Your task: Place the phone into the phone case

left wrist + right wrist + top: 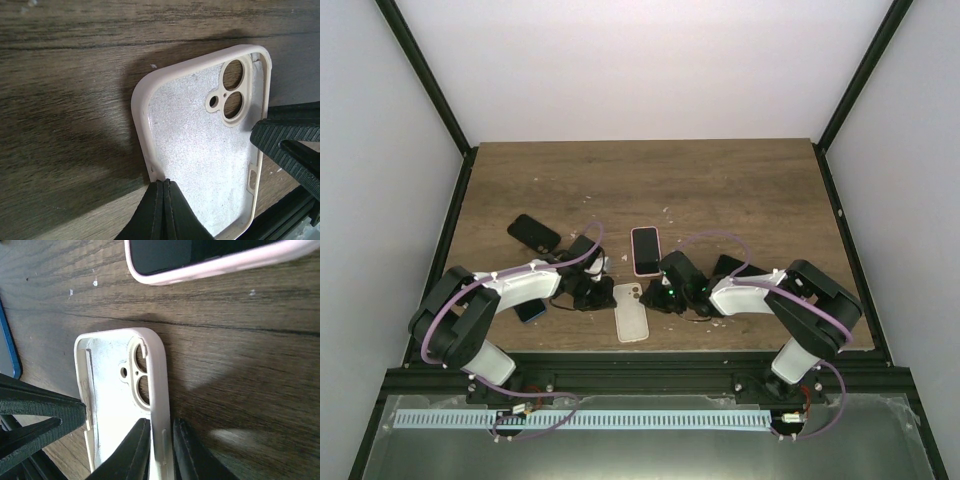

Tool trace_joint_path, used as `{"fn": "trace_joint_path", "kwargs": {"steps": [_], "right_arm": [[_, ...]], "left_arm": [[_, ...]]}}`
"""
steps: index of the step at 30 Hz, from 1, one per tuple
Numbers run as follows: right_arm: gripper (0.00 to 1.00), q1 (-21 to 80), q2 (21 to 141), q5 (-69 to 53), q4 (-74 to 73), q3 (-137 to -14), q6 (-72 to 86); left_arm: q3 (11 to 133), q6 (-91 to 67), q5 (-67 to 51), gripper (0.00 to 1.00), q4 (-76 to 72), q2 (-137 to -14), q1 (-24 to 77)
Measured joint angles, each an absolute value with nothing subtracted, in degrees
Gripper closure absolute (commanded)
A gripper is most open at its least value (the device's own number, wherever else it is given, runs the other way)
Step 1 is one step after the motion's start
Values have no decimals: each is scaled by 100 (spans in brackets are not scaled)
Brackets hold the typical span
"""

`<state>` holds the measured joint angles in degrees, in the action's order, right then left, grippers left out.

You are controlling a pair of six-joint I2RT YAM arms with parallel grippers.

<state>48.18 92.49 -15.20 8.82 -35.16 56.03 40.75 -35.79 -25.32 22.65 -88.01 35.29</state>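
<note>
Left gripper (162,182): jaws pinched shut on left wall of phone case (631,318). Case flat on surface (740,190) between arms, open side up, long axis running near-to-far, camera cutout at far end. Pink-edged phone (645,250) just beyond, screen up, roughly parallel. Right gripper (161,426): jaws slightly open astride right wall. Judgement: hold case level and steady; squeezing walls inward may stop phone seating.

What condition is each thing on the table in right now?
Cream case: empty, open side up.
Pink-cased phone: face up, screen dark, untouched.
Black phone: screen dark, untouched.
Left end effector: shut on the cream case's rim.
Right end effector: slightly open around the opposite rim.
</note>
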Motion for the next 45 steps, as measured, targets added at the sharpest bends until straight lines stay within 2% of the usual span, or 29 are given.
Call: {"fn": "trace_joint_path", "kwargs": {"steps": [4,10,12,14,19,21,27,29,36,45], "right_arm": [[71,4805,9251,-1446,731,-3632,5323],[38,4644,8877,-1337,174,-3741,4401],[33,4495,8600,-1258,-163,-3841,4021],[31,4252,8265,-1177,-530,-4053,3498],[29,3632,7898,-1017,-1232,-4727,2040],[26,3339,7876,-1007,-1490,-4947,1352],[17,2480,8106,-1109,-2355,-5343,-480],[8,2126,8359,-1227,-2698,-5522,-917],[6,1107,8792,-1437,-3518,-5618,-1973],[2,980,8969,-1284,-3581,-5334,-2744]], "left_arm": [[4075,-3573,-2582,100,2259,-8792,3457],[4075,-3551,-2598,100,2224,-8720,3087],[4073,-3548,-2624,100,2187,-8720,2961],[4064,-3548,-2655,97,2141,-8713,2884],[4012,-3538,-2775,78,2034,-8621,2836],[4003,-3544,-2840,73,2012,-8552,2836],[3975,-3406,-2906,60,2023,-8425,2836],[3907,-3336,-2926,56,2032,-8425,2836],[3612,-3170,-3044,48,2093,-8414,2836],[3400,-3148,-3229,46,1944,-8248,2836]]}}
